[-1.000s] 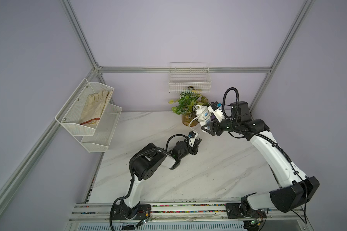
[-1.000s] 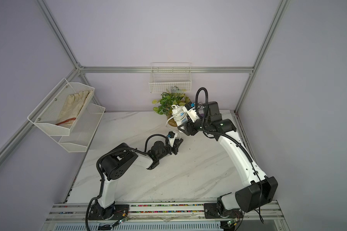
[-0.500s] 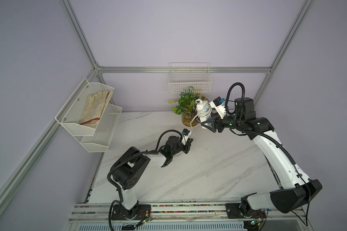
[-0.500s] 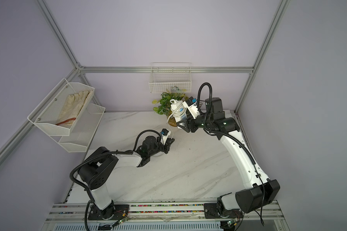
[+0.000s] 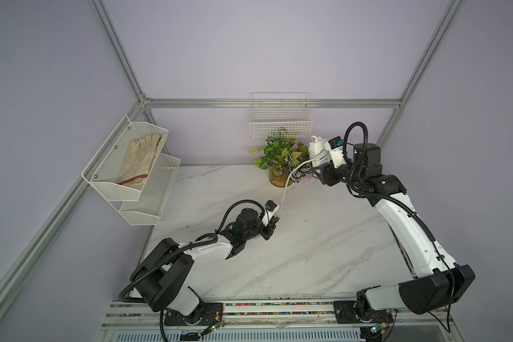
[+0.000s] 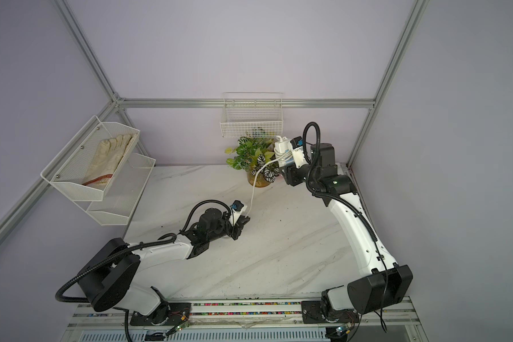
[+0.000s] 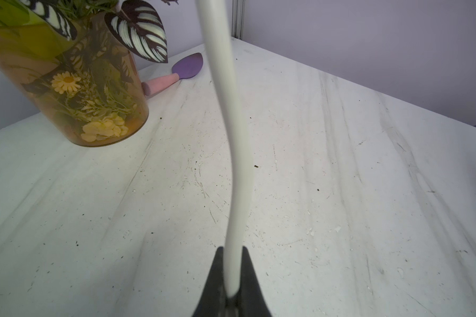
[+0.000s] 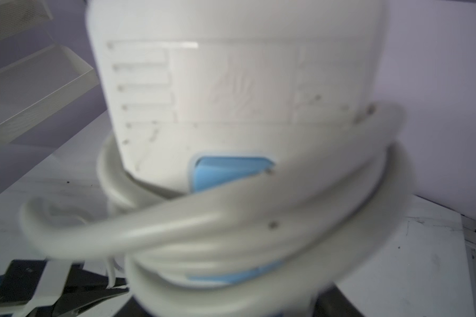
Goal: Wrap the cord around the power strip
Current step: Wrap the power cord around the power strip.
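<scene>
The white power strip [image 5: 317,147] [image 6: 282,146] stands upright above the table's back, beside the plant. My right gripper [image 5: 319,168] [image 6: 287,170] is shut on its lower end. The right wrist view shows its white back and a light-blue panel [image 8: 226,170]. The pale cord [image 8: 231,227] lies in several turns around the strip's lower part. From there the cord [image 5: 284,189] [image 6: 253,189] runs down to mid-table. There my left gripper [image 5: 274,219] [image 6: 245,220] [image 7: 232,251] is shut on it. In the left wrist view the cord [image 7: 226,123] rises in a loose curve from between the black fingertips.
An amber glass vase with a leafy plant [image 5: 280,174] [image 7: 72,90] stands at the back of the marble table [image 5: 308,251]. A pink-handled purple spatula [image 7: 176,74] lies behind it. A wire basket [image 5: 280,118] hangs on the back wall. A mesh shelf holding a glove [image 5: 137,160] hangs on the left wall.
My right gripper has lifted the strip up and toward the back wall. The left gripper has drawn the cord leftward and a little toward the front.
</scene>
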Robot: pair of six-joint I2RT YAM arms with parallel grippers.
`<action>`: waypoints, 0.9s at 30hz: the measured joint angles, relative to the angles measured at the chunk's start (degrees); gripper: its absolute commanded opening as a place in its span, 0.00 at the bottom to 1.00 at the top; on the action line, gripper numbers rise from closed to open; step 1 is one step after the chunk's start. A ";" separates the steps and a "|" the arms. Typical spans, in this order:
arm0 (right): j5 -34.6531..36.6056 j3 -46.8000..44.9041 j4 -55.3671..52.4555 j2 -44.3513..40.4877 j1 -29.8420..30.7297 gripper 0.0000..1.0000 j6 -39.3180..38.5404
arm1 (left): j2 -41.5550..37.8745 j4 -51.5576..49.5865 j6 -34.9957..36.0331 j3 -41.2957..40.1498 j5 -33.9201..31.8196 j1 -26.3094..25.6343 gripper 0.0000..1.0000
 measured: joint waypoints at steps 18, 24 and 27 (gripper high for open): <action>-17.68 -4.35 5.25 -4.55 -4.46 0.00 1.95 | -3.37 -3.02 2.82 -1.55 -8.96 -1.27 0.00; -33.24 -9.01 7.82 -8.28 -4.81 0.00 0.63 | 0.61 -3.74 4.61 2.03 -8.26 1.11 0.00; -39.69 -12.31 8.37 -9.97 -5.01 0.00 -0.81 | 1.86 -4.61 5.81 3.91 -6.43 4.44 0.00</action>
